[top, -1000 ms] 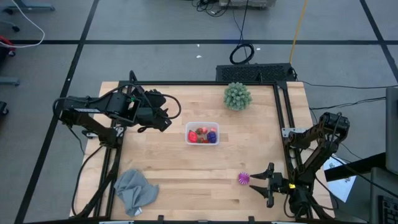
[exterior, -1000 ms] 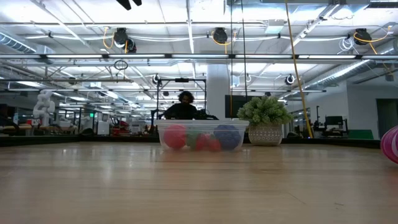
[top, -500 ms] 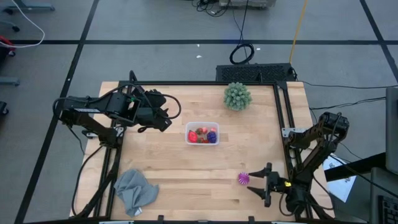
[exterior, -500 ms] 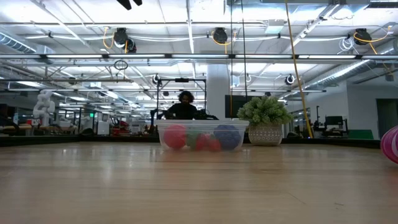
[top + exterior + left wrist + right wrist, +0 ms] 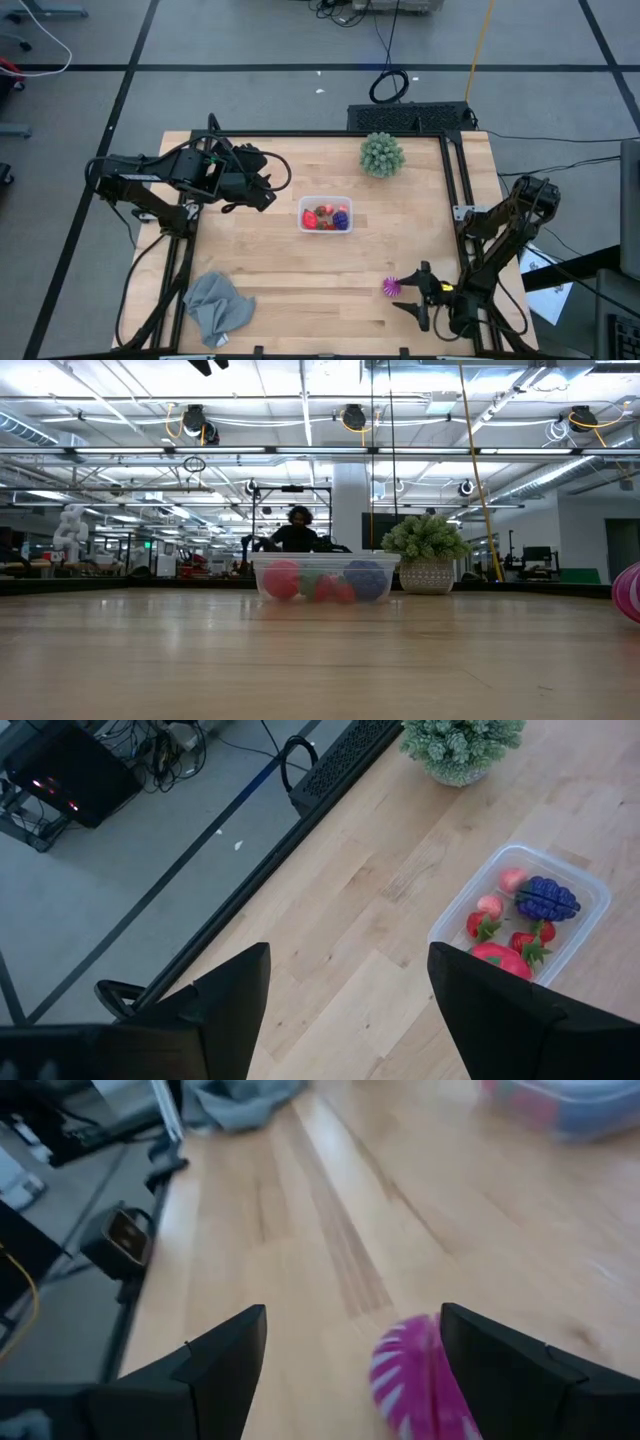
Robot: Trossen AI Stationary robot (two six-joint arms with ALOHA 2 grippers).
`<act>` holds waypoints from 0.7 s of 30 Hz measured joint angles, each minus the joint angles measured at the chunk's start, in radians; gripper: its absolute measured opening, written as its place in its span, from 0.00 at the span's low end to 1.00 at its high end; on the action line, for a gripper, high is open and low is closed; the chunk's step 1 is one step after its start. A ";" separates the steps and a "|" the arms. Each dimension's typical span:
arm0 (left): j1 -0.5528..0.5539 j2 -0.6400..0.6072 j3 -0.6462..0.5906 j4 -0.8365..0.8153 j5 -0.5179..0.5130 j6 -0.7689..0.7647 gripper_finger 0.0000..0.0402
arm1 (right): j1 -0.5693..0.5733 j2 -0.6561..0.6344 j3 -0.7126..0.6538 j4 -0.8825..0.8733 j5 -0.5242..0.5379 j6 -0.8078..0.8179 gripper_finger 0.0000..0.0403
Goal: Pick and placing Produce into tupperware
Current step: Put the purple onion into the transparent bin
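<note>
The left arm is being held at the far-left side of the table (image 5: 300, 280), w/ the left gripper (image 5: 262, 187) hanging just left of the tupperware (image 5: 325, 214) and apart from it. Its fingers (image 5: 232, 1005) are being kept spread wide in the left wrist view, and nothing is being gripped between them.

A grey cloth (image 5: 217, 305) is lying crumpled near the front-left corner, well apart from everything else.

Near the table centre the clear tupperware is standing upright. Several pcs of produce are being held inside it: a red tomato-like one (image 5: 503, 958), small strawberries (image 5: 529, 942), a dark purple piece (image 5: 546, 898) and pink ones (image 5: 513, 879). In the low view they are being seen through the clear wall as red and purple shapes, and a person (image 5: 296, 532) is being seen in the room behind.

A green spiky ball (image 5: 382, 154) in a small pot is standing at the far edge, to the right of the tupperware.

At the front-right, the striped magenta piece (image 5: 391, 287) is lying on the wood, outside the tupperware and well apart from it. The right gripper (image 5: 412, 296) is being held just beside it, on its right. Its fingers (image 5: 222, 1360) are being kept apart, w/ the magenta piece (image 5: 420, 1380) lying between them near the one fingertip; contact cannot be told.
</note>
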 joint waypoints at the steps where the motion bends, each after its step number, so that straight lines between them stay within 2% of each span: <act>1: 0.000 0.000 0.000 0.000 0.000 0.000 0.69 | -0.010 -0.008 0.000 -0.017 -0.020 0.001 0.72; 12: 0.000 0.000 0.000 0.000 0.000 0.029 0.69 | -0.092 -0.032 0.000 -0.176 -0.200 0.045 0.72; 21: 0.000 0.000 0.000 0.000 0.000 0.028 0.69 | -0.112 -0.032 0.000 -0.246 -0.240 0.083 0.72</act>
